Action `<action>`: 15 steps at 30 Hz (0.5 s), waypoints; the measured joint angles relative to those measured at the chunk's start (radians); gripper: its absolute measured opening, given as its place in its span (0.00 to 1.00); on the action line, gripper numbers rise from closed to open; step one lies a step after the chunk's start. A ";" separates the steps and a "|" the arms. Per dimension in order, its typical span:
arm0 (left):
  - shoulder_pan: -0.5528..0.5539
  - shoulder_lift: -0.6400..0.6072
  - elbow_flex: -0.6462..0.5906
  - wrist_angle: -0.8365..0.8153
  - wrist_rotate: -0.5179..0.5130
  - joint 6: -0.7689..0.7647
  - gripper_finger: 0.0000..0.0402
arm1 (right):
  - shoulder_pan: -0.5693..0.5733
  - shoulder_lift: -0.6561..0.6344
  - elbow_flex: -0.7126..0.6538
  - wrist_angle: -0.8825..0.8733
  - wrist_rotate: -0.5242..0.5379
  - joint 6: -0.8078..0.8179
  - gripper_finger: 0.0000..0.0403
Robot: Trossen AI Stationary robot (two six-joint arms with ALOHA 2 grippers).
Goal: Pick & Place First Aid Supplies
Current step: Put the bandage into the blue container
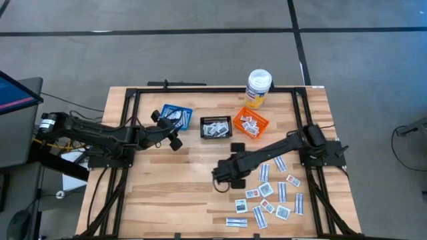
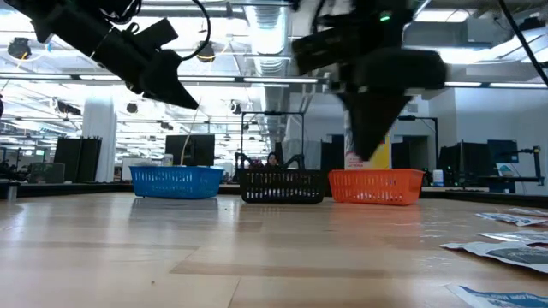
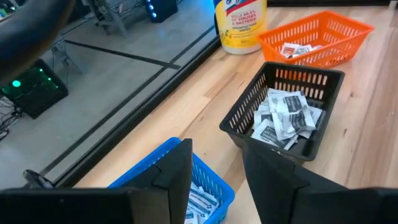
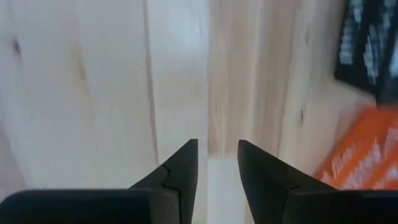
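The first aid supplies are small flat white packets. Several lie loose on the table's near right (image 1: 273,197), and others lie in the blue basket (image 1: 175,115), the black basket (image 1: 215,127) and the orange basket (image 1: 250,123). My left gripper (image 3: 217,162) hangs open over the blue basket's near side (image 3: 205,186), with nothing between its fingers. My right gripper (image 1: 223,179) is above the bare middle of the table, pointing steeply down. Only bare wood shows between its fingers. My right gripper has nothing between its two fingers.
A tall white bottle with a yellow label (image 1: 258,87) stands behind the orange basket at the far edge. A black frame (image 1: 200,90) runs around the table. Bare wood lies between the baskets and the loose packets, under my right gripper.
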 joint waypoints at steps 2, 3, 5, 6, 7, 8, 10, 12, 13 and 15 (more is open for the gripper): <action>0.000 0.000 0.000 0.000 0.000 0.000 0.35 | 0.008 -0.051 -0.065 0.001 -0.004 0.054 0.27; 0.000 0.000 0.000 0.000 0.000 0.000 0.35 | 0.009 -0.085 -0.106 0.011 -0.013 0.090 0.27; 0.000 0.000 0.000 0.000 0.000 0.000 0.35 | 0.005 -0.168 -0.203 0.037 -0.046 0.153 0.27; 0.000 0.000 0.000 0.000 0.000 0.000 0.34 | 0.003 -0.215 -0.257 0.065 -0.059 0.184 0.27; 0.000 0.000 0.000 0.000 0.000 0.000 0.34 | -0.001 -0.266 -0.318 0.099 -0.074 0.215 0.27; 0.000 0.000 0.000 0.000 0.000 0.000 0.34 | -0.004 -0.315 -0.384 0.140 -0.085 0.239 0.27; 0.000 0.000 0.000 0.000 0.000 0.015 0.34 | -0.012 -0.411 -0.514 0.245 -0.120 0.279 0.27; 0.000 0.000 0.000 0.003 0.000 0.023 0.34 | -0.017 -0.494 -0.640 0.350 -0.152 0.327 0.27; 0.000 0.000 0.000 0.004 -0.001 0.024 0.34 | -0.020 -0.527 -0.698 0.403 -0.173 0.355 0.27; 0.000 0.000 0.000 0.004 0.000 0.024 0.34 | -0.015 -0.577 -0.801 0.520 -0.210 0.390 0.27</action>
